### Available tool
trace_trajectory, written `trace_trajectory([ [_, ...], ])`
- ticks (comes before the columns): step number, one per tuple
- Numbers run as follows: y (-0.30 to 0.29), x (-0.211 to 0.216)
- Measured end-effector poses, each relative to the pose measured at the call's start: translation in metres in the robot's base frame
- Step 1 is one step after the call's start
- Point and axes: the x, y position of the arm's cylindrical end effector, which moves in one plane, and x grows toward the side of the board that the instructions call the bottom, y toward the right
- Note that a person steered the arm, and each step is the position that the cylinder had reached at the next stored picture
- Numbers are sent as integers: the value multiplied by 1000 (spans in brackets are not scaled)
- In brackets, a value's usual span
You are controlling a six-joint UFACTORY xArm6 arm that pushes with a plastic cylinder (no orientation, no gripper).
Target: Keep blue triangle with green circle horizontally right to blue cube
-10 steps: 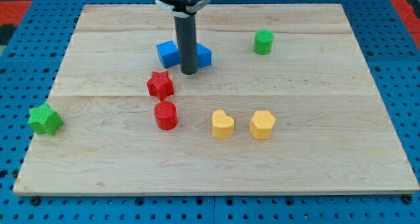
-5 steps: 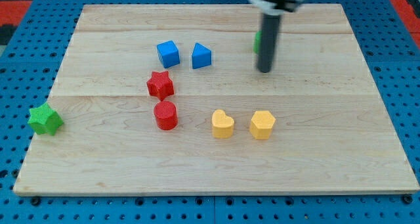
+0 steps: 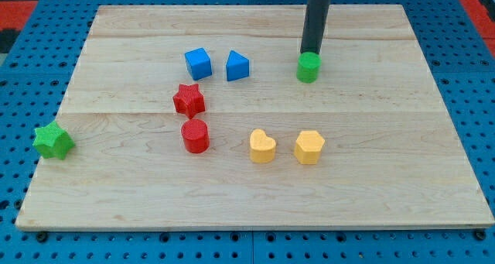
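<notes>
The blue cube [image 3: 198,63] sits at the upper middle-left of the wooden board [image 3: 387,179]. The blue triangle [image 3: 237,66] stands just to its right, a small gap between them. The green circle [image 3: 308,67] lies farther right, in roughly the same row. My tip [image 3: 312,53] is right at the green circle's top edge, touching or nearly touching it from the view's top. The rod rises from there out of the view's top.
A red star [image 3: 189,100] and a red cylinder [image 3: 195,135] lie below the blue cube. A yellow heart [image 3: 262,146] and a yellow hexagon [image 3: 308,146] sit lower middle. A green star [image 3: 53,140] rests on the board's left edge.
My tip went from between the blue blocks to the right, then up behind the green circle. The green circle has slid down toward the view's bottom by a short way.
</notes>
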Motion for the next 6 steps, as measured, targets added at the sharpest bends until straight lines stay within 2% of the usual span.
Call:
trace_trajectory([
  [1, 12, 1],
  [2, 73, 28],
  [5, -1, 19],
  [6, 8, -1],
])
